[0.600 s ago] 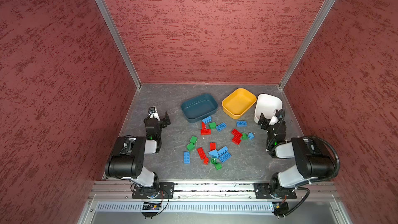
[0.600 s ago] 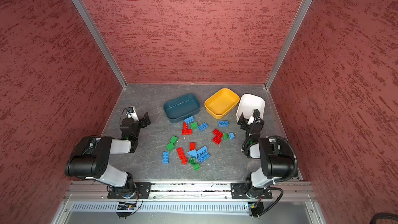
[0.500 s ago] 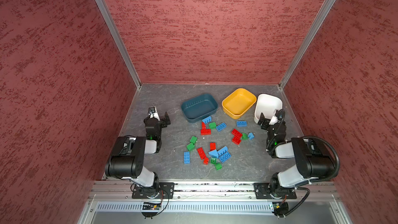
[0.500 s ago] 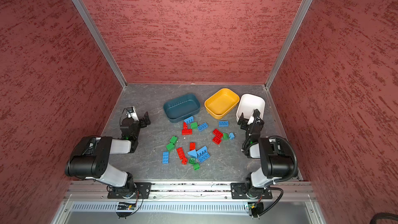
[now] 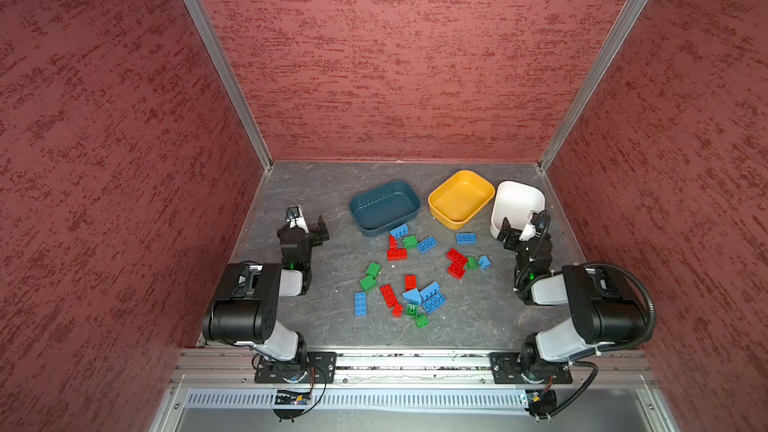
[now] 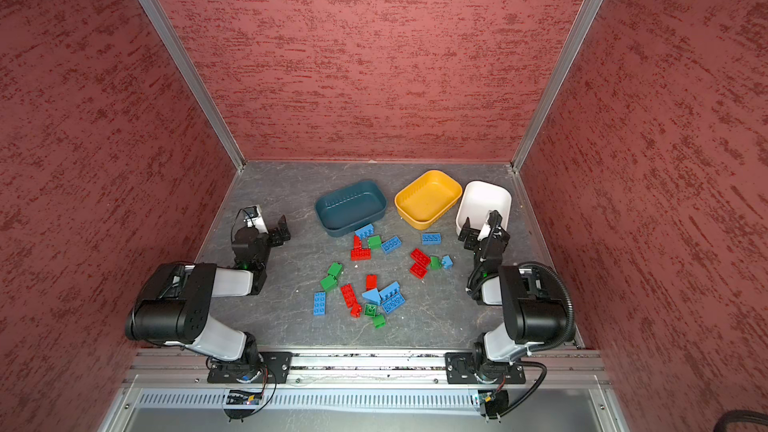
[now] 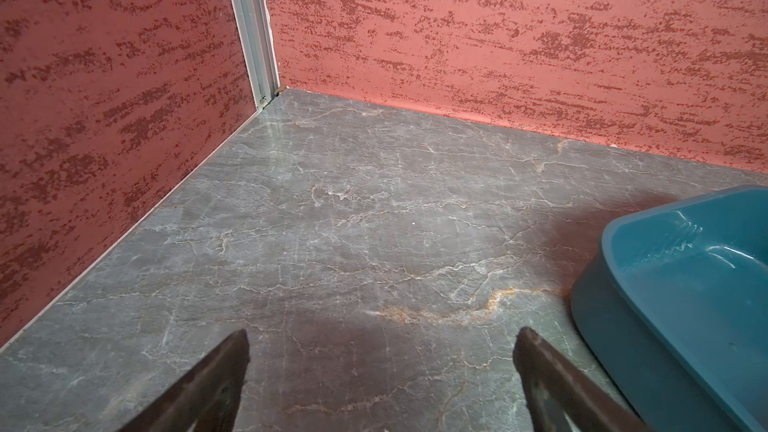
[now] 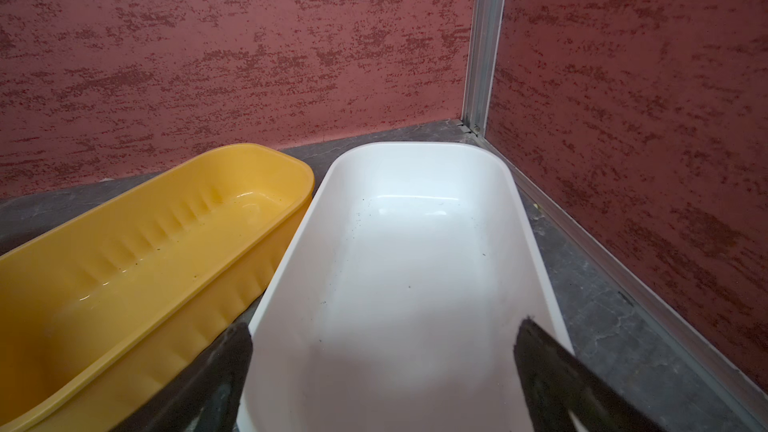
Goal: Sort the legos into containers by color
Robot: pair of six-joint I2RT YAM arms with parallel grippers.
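Bench: grey marbled bench (image 5: 316,326), enclosed on three sides.
Legos, stock: legos (image 5: 415,297) in red, green and blue, all loose and mixed on the middle of the bench, none in a tub. Judged: sorting not begun.
Legos, near lot: tight heap toward the front edge, bricks touching. A lone blue brick (image 5: 360,303) lies just beside it, likely the easier pick.
Legos, far lot: a few just beside the near wall of the teal tub (image 5: 382,207).
Left gripper: left gripper (image 5: 307,222) near the left edge, over bare bench, fingers spread wide and empty. Seemingly parked clear of the heap.
Right gripper: right gripper (image 8: 382,367) near the right edge, over the near end of the white tub (image 5: 519,199), fingers spread wide, nothing between them.
Tubs: teal tub, yellow tub (image 5: 459,197) and white tub in a row along the far edge, all empty. Probably set back to keep the middle free, one per colour.
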